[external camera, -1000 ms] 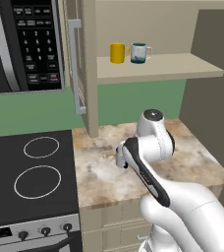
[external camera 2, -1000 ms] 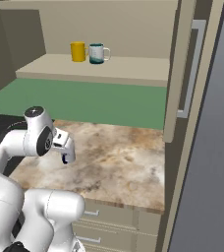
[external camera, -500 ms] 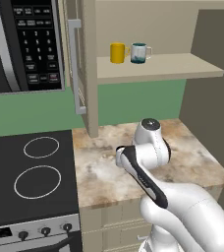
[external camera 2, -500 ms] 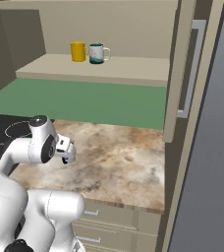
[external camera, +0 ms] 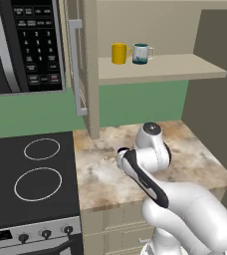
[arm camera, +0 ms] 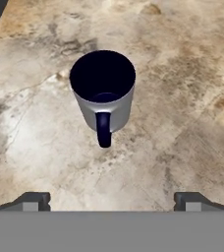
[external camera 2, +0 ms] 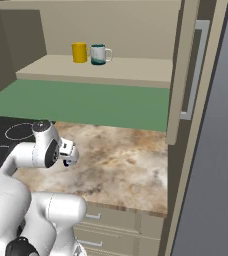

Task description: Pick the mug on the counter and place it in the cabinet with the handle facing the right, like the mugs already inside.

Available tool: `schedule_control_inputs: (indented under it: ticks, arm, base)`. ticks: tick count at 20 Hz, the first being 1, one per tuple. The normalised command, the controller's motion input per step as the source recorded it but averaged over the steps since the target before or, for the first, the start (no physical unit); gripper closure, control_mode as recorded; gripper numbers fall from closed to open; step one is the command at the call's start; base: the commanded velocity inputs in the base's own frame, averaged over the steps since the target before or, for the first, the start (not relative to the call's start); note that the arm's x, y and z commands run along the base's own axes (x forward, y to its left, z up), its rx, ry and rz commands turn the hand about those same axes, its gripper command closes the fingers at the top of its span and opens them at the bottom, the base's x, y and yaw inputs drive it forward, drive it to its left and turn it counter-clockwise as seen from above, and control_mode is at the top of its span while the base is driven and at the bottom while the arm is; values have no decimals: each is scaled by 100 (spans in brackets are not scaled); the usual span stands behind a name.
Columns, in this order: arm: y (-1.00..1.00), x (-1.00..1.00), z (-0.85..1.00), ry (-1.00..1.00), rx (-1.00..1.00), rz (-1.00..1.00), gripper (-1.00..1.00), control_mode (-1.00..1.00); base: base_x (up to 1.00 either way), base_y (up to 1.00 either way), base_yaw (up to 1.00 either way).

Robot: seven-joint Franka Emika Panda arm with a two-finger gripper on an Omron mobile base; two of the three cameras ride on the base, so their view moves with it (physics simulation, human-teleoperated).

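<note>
Grey mug (arm camera: 103,96) stands upright on the counter (arm camera: 182,98), handle (arm camera: 103,129) toward the gripper (arm camera: 111,199), whose jaws hang wide apart above it. Approach step, I'd judge; next, descend and close.

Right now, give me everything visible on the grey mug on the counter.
The mug is small, with a light-grey glossy outside and a dark navy inside, rim and loop handle. It looks empty and stands upright, mouth up, on the marbled counter. In the hand view the handle points toward the camera, between the two fingertips. Only the counter touches it; the open gripper sits apart from it, holding nothing.
</note>
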Motion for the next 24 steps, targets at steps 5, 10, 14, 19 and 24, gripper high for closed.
schedule_control_inputs:
  ticks: [5, 10, 14, 19, 24]
  arm:
    - [3, 24, -3, -1, 0, 0, -100, -100]
    - [13, 19, -13, 0, 0, 0, -100, -100]
    - [14, 18, -18, 0, 0, 0, -100, -100]
    - [2, 20, -21, 0, 0, 0, -100, -100]
    - [0, 9, -21, 0, 0, 0, -100, -100]
  base:
    - [0, 0, 0]
    - [0, 0, 0]
    - [0, 0, 0]
    - [0, 0, 0]
    - [0, 0, 0]
